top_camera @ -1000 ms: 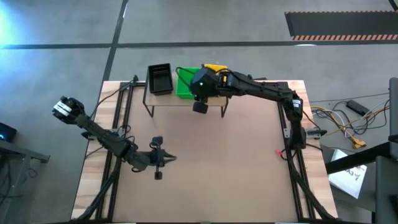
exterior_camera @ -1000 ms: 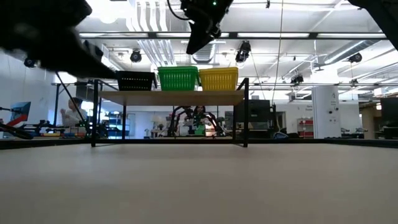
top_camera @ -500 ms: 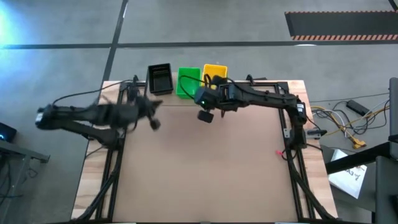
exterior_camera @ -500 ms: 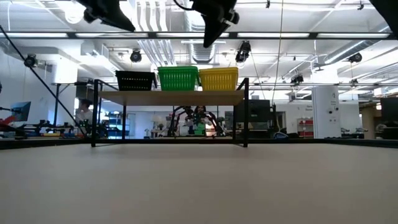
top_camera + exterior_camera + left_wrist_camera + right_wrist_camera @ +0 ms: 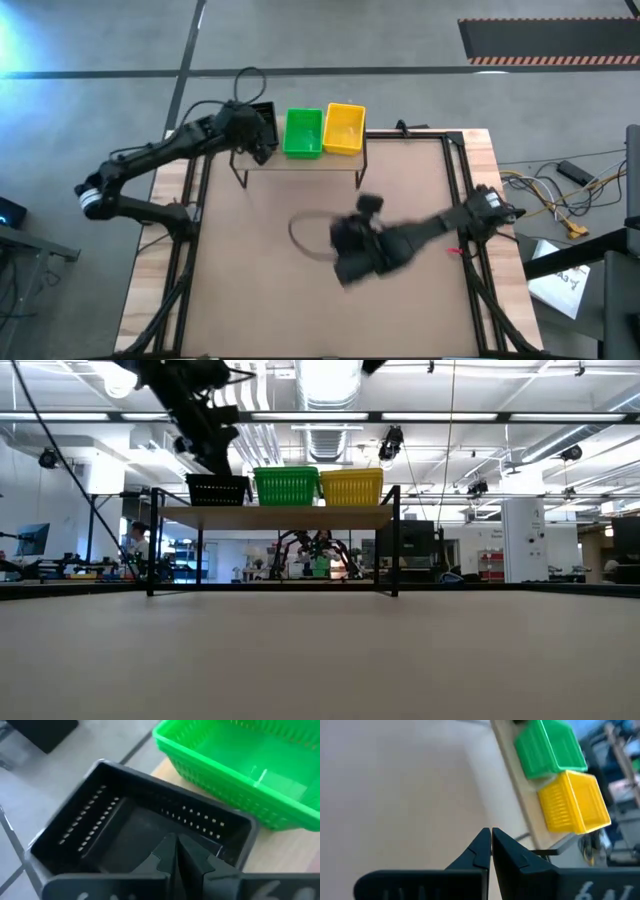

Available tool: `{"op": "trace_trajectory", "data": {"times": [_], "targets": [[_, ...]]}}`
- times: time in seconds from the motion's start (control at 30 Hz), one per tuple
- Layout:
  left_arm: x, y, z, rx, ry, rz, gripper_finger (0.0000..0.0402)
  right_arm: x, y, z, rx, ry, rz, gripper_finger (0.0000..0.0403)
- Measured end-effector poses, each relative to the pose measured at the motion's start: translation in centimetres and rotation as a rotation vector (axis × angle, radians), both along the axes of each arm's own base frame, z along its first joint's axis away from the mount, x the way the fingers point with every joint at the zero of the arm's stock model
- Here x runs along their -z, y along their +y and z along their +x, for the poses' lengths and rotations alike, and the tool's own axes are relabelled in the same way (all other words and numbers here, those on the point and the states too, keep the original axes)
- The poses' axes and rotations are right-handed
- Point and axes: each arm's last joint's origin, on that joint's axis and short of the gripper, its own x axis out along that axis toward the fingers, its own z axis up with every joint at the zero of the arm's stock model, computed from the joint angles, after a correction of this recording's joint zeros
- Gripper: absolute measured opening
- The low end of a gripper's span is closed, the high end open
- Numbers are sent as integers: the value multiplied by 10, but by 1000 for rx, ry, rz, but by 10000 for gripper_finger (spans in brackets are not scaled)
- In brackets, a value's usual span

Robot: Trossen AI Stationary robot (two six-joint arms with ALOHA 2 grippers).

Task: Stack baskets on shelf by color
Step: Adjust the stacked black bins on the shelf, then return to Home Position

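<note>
The black basket (image 5: pixel 140 835), green basket (image 5: pixel 303 133) and yellow basket (image 5: pixel 344 128) sit in a row on the shelf (image 5: pixel 275 515). The left claw (image 5: pixel 176 851), pressed together, hangs over the black one and could knock it off. The right claw (image 5: pixel 491 845), also pressed together, is over the counter (image 5: pixel 400 200).

From the high view we look straight down on the whole table (image 5: pixel 400 300), with the shelf (image 5: pixel 300 165) at its far edge and grey floor all round. In the low view we sit at table-top height and face level across the table toward that same shelf (image 5: pixel 275 516), with the room behind it. The left wrist view looks down from very near into the black basket (image 5: pixel 135 827), with the green basket (image 5: pixel 240 765) just beside it. The right wrist view looks from farther off, across bare table, at the green basket (image 5: pixel 547 747) and yellow basket (image 5: pixel 572 802). All four views share the shelf's baskets.
</note>
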Motion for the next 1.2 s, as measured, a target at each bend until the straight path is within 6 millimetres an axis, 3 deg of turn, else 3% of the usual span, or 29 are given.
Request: {"op": "trace_trajectory", "data": {"times": [0.2,0.4,0.83,1.03,1.2], "targets": [[3,15,25,78,45,-90,0,18,64,-30,-62,-120,-119,9],[-5,15,40,215,33,-216,0,27,94,-52,-106,-199,-160,9],[-25,-2,29,309,67,-151,0,32,96,-54,-108,-198,-165,9],[-48,-33,1,359,-10,-83,0,48,90,-56,-61,-201,-171,9],[-48,-68,-33,409,-138,-24,0,64,67,-72,28,-171,-99,9]]}}
